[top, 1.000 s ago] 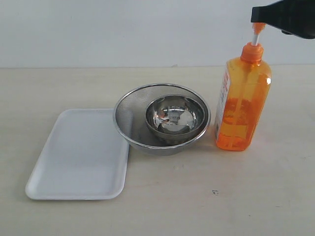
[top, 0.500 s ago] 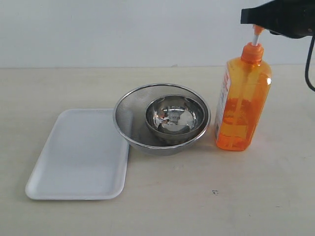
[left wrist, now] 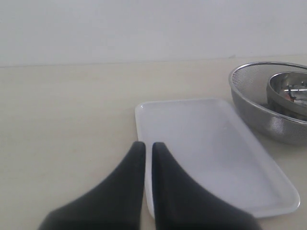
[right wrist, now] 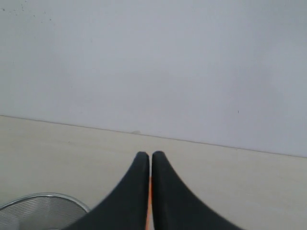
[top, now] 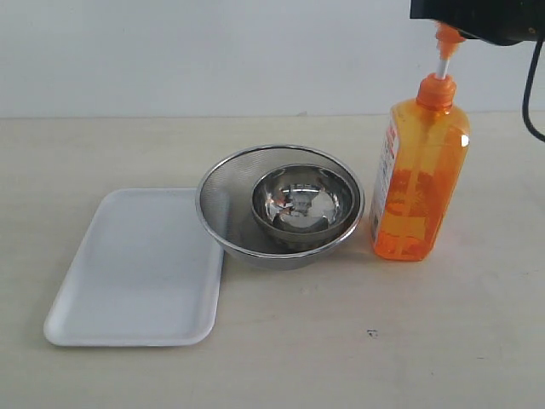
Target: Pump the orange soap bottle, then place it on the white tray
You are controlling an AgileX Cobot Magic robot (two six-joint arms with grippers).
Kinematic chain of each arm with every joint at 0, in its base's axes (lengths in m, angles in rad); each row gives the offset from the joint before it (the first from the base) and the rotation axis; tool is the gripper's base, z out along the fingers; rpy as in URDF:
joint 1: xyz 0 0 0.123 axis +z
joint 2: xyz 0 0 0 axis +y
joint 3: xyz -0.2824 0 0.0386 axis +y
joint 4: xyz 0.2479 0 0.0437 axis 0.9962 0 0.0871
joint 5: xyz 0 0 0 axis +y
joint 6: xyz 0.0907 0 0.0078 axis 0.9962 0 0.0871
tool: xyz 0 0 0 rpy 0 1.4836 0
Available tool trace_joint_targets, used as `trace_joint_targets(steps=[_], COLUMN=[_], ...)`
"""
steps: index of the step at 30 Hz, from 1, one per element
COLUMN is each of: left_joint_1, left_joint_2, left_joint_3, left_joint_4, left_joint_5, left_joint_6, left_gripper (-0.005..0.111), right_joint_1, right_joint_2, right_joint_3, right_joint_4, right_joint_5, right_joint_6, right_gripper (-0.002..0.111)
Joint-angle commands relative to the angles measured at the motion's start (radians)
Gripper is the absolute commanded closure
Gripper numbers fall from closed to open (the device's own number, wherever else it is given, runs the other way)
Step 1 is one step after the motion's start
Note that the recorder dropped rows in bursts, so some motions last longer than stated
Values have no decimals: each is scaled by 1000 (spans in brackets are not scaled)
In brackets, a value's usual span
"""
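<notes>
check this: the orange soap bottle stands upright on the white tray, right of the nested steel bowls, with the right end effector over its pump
One thing is off: the orange soap bottle stands on the table, not on the white tray, as the exterior view shows. It is upright, right of the nested steel bowls, with the right end effector over its pump.

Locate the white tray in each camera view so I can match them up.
Exterior: white tray lies flat at lower left, beside the mesh bowl.
Left wrist: just beyond the left gripper tips, mesh bowl alongside.
Right wrist: not in it.
Shared landmark: the mesh bowl's rim shows in all three.
</notes>
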Motion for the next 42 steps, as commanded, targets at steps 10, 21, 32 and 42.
trace_joint_targets(steps=[10,21,32,42], left_joint_1=[2,2,2,2], left_joint_2=[-3,-3,-3,-3], left_joint_3=[3,3,3,3], left_joint_4=[0,0,0,0], left_joint_5=[0,0,0,0], left_joint_6=[4,4,4,4], left_gripper=[102,102,102,102], right_joint_1=[-3,-3,-3,11], right_joint_2=[-5,-5,-68,-249], right_joint_3=[-43,-105,-66,150], right_joint_4=[0,0,0,0], right_joint_5=[-13,-82,-102,-130], right_joint_6=[-5,-23,-22,-34], right_gripper=[108,108,108,108])
